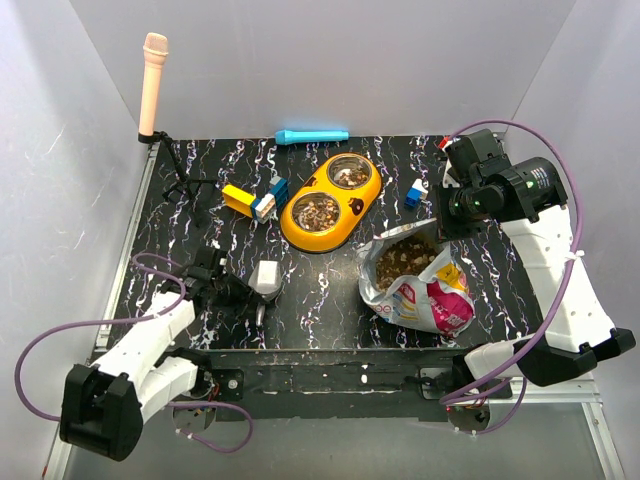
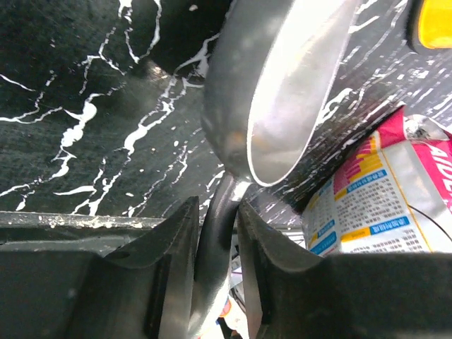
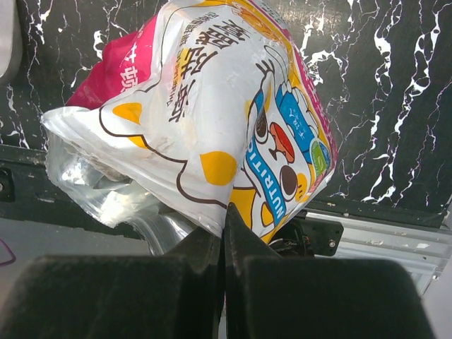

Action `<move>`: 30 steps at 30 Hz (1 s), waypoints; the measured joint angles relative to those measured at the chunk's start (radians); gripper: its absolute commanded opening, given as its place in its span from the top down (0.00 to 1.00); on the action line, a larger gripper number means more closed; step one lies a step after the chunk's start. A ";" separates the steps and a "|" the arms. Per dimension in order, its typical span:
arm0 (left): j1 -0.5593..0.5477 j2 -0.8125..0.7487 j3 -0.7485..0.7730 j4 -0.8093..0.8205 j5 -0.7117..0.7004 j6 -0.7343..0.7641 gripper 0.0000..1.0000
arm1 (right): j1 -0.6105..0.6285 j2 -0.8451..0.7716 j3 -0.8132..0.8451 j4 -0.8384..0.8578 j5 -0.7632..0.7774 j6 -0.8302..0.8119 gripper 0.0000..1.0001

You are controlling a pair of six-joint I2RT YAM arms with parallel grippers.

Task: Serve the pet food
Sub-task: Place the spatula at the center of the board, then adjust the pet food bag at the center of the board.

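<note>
Pet food (image 1: 405, 258) lies brown in the open mouth of the bag (image 1: 432, 300) at the right of the counter (image 1: 320, 305). More fills both cups of the yellow double bowl (image 1: 375, 190) behind it. Toy blocks (image 1: 255, 200) sit left of the bowl, a small block (image 1: 415, 193) to its right, and a blue pen (image 1: 312, 136) at the back edge. The right jaws pinch the bag's rim tight. The left jaws stand narrow, holding a metal scoop (image 2: 282, 92) by its handle. From the right wrist the bag's side hides the food. Its print reads "NUTRI", cut off at a fold.
</note>
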 measured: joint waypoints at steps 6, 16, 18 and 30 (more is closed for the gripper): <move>0.000 0.062 -0.020 0.017 -0.002 0.020 0.45 | 0.000 0.000 -0.001 0.000 -0.014 -0.002 0.99; 0.000 0.053 0.120 -0.167 -0.030 0.085 0.08 | 0.000 0.000 -0.005 0.001 -0.051 -0.020 0.99; 0.000 0.079 0.235 -0.201 -0.021 0.137 0.10 | 0.000 0.000 -0.008 0.003 -0.067 -0.029 0.99; -0.320 0.414 0.799 -0.080 0.109 0.290 0.05 | 0.000 -0.008 -0.035 0.031 -0.149 -0.038 0.99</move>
